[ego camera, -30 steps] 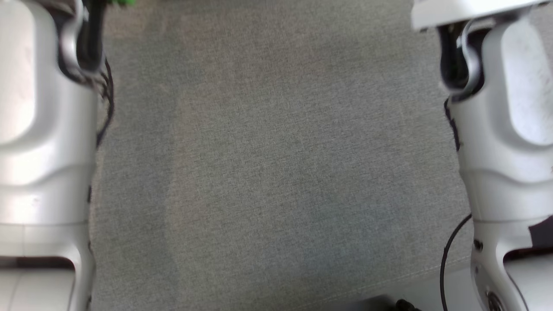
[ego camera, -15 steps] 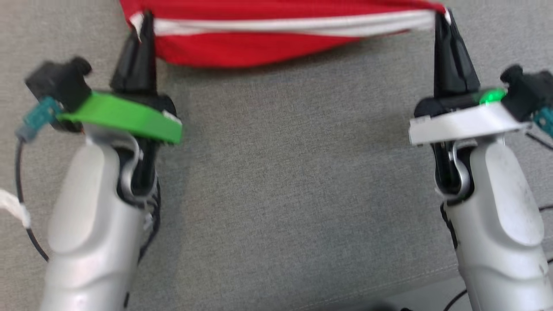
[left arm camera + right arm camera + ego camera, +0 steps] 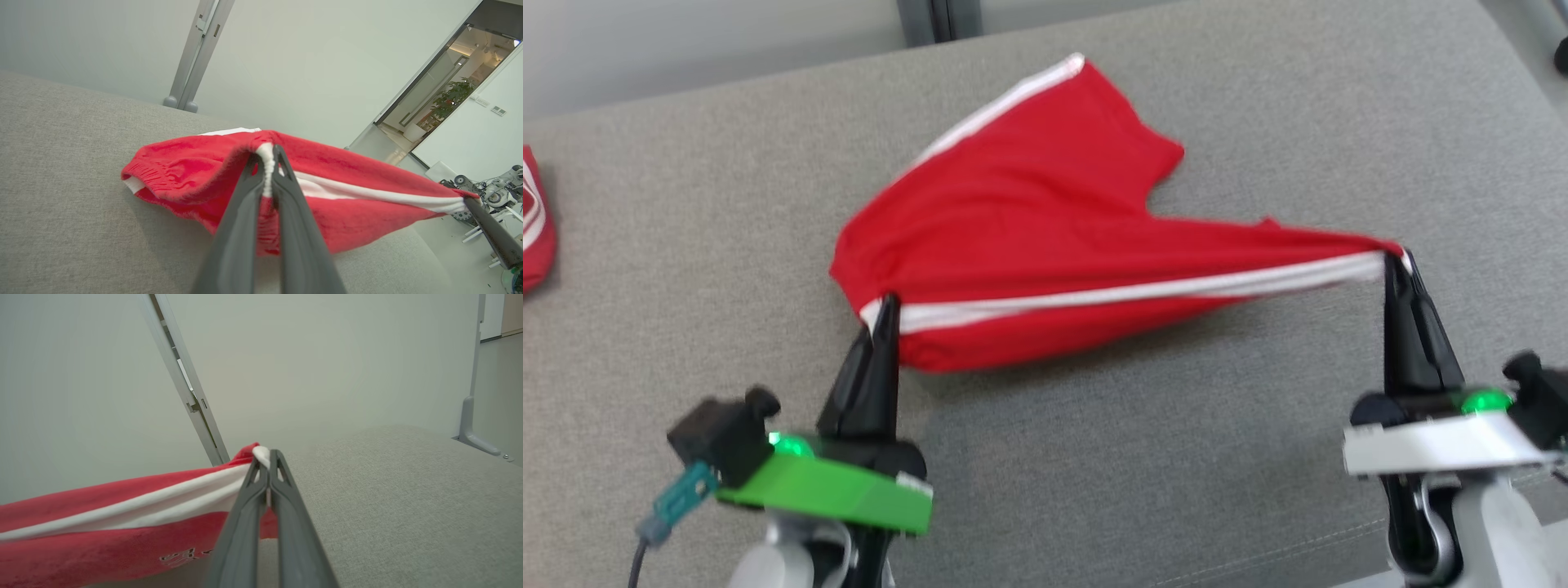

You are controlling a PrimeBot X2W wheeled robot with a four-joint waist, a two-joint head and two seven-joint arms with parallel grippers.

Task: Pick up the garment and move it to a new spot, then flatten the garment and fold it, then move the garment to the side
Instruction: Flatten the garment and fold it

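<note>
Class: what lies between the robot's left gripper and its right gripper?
The red garment, its white-striped edge stretched from the left gripper to the right gripper over the grey surface; the head view shows it.

Camera tilted up, garment now in full
The garment, before a strip at 12 o'clock, shows whole; its white hem, then level, slants from left gripper at 9 up to right gripper at 3; another red cloth appears at 9.

We find the garment on the surface, strung between our left pincer and right pincer; another cloth lies far left.
</note>
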